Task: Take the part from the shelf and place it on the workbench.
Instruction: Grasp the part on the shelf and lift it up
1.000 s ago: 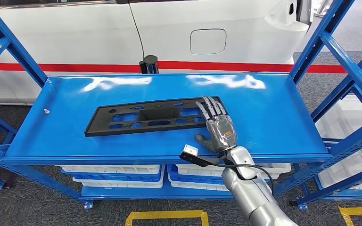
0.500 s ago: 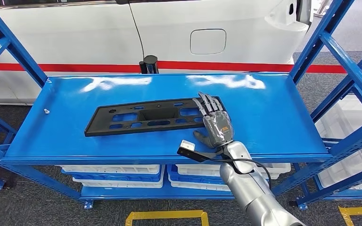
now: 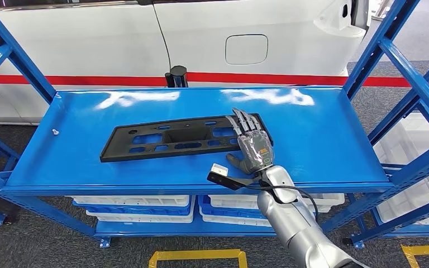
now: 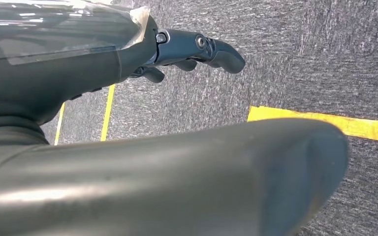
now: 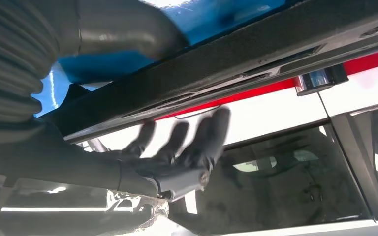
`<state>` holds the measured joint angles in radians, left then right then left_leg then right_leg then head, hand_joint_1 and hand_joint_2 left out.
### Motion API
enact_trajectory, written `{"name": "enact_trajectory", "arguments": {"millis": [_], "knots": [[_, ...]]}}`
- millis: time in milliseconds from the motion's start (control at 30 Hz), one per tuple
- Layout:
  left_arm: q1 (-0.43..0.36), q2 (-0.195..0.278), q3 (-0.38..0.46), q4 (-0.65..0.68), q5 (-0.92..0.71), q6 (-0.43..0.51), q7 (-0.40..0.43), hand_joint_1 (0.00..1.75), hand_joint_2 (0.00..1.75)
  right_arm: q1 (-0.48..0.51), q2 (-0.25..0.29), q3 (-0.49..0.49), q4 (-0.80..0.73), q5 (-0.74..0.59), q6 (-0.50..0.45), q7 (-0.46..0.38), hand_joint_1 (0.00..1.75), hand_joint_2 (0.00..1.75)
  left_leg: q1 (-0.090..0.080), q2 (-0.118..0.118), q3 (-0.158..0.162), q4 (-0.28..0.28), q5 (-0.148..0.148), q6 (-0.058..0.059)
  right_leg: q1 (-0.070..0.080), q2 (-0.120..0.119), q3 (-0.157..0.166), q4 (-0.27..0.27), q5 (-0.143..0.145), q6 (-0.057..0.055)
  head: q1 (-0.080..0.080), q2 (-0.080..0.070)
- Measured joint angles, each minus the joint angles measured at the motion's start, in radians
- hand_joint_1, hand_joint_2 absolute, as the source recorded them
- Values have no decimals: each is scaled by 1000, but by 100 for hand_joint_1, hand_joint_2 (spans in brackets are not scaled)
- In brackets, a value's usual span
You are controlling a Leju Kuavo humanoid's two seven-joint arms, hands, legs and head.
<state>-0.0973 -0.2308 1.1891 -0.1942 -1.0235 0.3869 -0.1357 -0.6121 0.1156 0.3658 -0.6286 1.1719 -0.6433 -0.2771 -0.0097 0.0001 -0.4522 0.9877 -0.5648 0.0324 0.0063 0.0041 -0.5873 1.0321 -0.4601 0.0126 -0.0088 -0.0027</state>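
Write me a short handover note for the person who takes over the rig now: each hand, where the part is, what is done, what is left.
Right hand: open, fingers spread over the near right end of the part; no grip yet.
Left hand: holds nothing, hangs over the floor.
Part: flat on the blue shelf, not lifted.
Done: the reach to the part.
Left: grip it, lift it off, carry it to the workbench and set it down.
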Motion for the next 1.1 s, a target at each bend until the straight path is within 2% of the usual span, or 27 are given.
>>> {"name": "enact_trajectory", "arguments": {"millis": [367,500,967,1033,1100], "knots": [[0,0,3,0,21,-11,-33,0,0,-31,6,-2,38,-4,-43,-8,173,175,0,0,1,0,0,0,0,0,1,0,0,0,0,0],[0,1,3,0,23,-24,-46,0,175,-32,6,-2,38,-4,-54,-8,175,175,0,1,1,0,0,0,0,0,2,0,0,0,0,0],[0,3,3,0,19,-44,-52,0,175,-35,-1,-18,36,-18,-59,-11,175,175,0,1,6,0,0,0,0,0,7,-1,0,0,0,0],[0,4,3,0,18,-54,-45,0,175,-32,-2,-28,30,-73,-39,-41,175,175,0,1,6,0,0,0,0,0,7,-1,0,0,0,0],[0,5,3,0,19,-69,-38,0,175,-23,-3,-57,2,-214,19,-115,175,175,0,1,7,0,0,0,0,0,8,-2,0,0,0,0]]}}
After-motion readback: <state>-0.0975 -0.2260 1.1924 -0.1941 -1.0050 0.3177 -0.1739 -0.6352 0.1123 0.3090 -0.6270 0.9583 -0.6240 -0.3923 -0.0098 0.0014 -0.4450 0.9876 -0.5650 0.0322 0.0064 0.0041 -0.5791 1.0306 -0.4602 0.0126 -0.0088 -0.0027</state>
